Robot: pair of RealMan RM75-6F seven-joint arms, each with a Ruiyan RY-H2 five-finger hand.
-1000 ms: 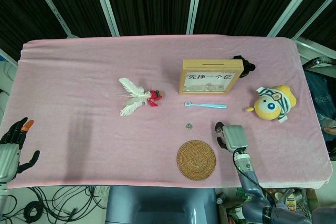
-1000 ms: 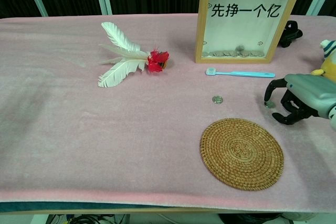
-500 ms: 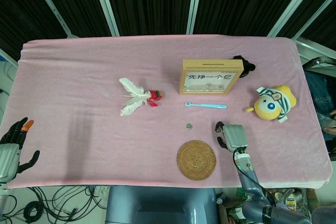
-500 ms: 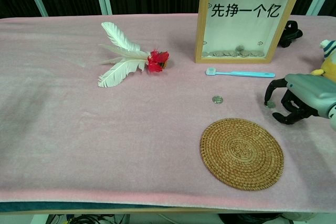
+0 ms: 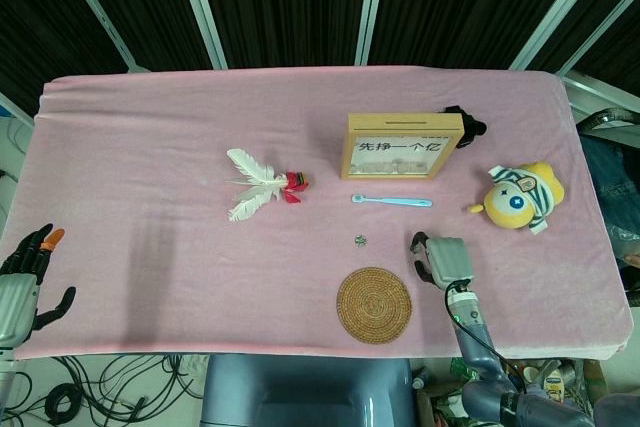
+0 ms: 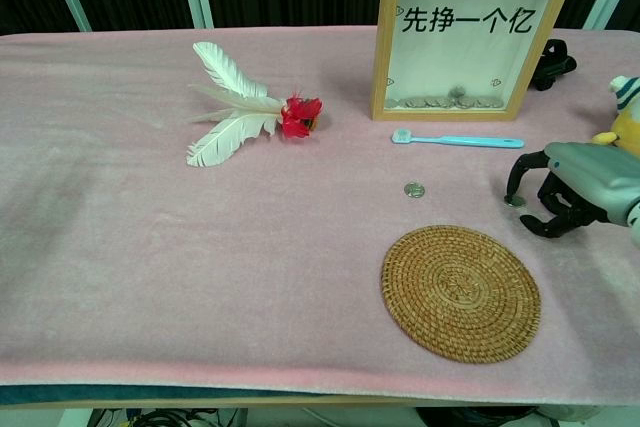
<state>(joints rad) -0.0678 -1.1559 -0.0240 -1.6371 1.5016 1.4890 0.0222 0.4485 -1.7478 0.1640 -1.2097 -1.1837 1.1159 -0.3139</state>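
Your left hand (image 5: 22, 282) hangs off the worktop's (image 5: 150, 147) left edge, fingers spread, holding nothing. Further right lies a feather shuttlecock (image 6: 250, 107), well apart from either hand. At centre sits one loose coin (image 6: 414, 190), just above the woven coaster (image 6: 460, 292). Behind it stands the wooden coin-box frame (image 6: 475, 32), with a light blue toothbrush (image 6: 458, 140) lying in front. Your right hand (image 6: 560, 192) is arched over a second coin (image 6: 514, 201), one fingertip (image 6: 511, 192) at or just above it, thumb curled beneath; whether the coin is actually pinched cannot be told. My judgement: the pick-up of this coin is in hand. The next move calls for closing thumb and finger under the coin's edge before lifting. A plush toy (image 5: 520, 197) sits beyond.
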